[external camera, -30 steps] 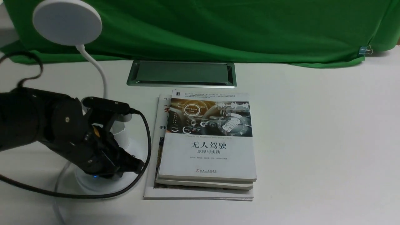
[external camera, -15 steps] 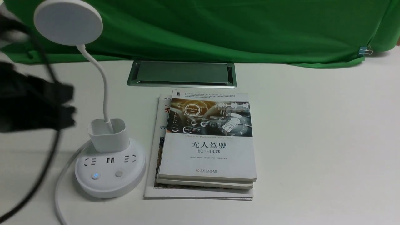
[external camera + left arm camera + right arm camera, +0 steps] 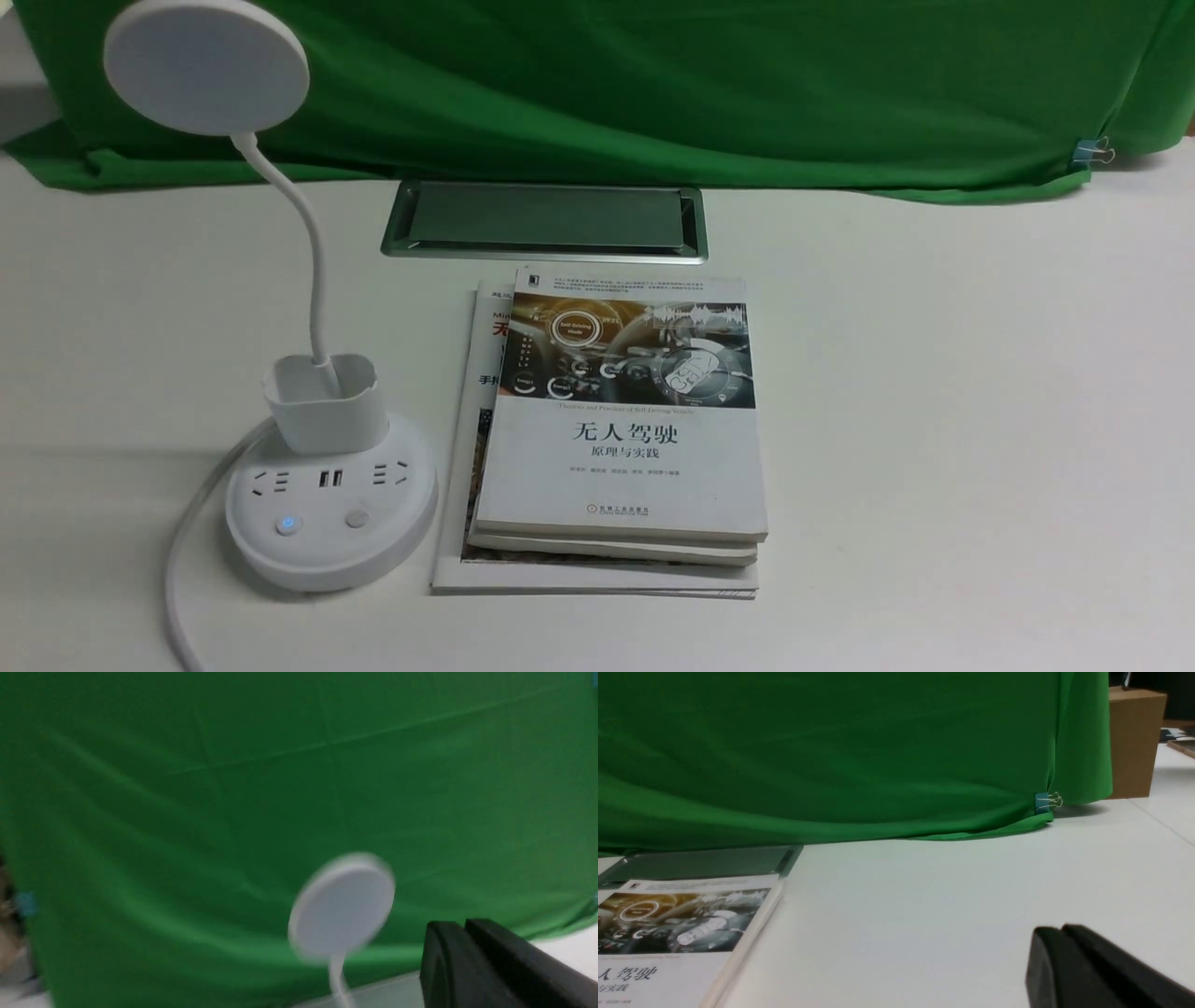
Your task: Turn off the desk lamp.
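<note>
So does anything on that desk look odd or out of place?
Nothing is spilled or broken. The books are stacked slightly askew, the lower ones sticking out to the left. One button on the lamp base glows blue.

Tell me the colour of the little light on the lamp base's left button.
Blue, on the desk lamp; clearest in the front view.

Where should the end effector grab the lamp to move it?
Probably the small cup standing on the round base, from above, straddling its walls. It is upright, open-topped and low; the thin neck bends, the base looks too wide, and the books lie close on one side.
</note>
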Tool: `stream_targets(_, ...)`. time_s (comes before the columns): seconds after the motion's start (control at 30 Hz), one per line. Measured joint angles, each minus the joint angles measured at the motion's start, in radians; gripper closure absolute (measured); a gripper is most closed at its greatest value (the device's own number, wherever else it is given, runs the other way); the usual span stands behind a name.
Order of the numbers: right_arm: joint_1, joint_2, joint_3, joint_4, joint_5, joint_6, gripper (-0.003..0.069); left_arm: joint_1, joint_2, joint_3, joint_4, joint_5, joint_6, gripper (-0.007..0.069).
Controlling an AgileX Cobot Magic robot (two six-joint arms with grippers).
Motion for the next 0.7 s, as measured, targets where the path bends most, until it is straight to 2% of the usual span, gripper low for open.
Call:
stream_targets(0.2, 0.000, 0.000, 0.000, 0.000, 0.000, 0.000, 0.0622, 0.104, -0.229, 0.300, 0.013, -0.026, 0.002, 0.0613)
stream_targets(0.3, 0.000, -0.001, 0.000, 0.000, -0.002, 0.000, 0.0622, 0.138, -0.256, 0.412, -0.002, -0.066, 0.002, 0.0613)
stream_targets(0.5, 0.000, -0.001, 0.000, 0.000, -0.002, 0.000, 0.0622, 0.179, -0.262, 0.436, -0.039, 0.104, 0.002, 0.0613)
stream_targets(0.7, 0.000, -0.001, 0.000, 0.000, -0.002, 0.000, 0.0622, 0.181, -0.262, 0.435, -0.049, 0.121, 0.007, 0.0613)
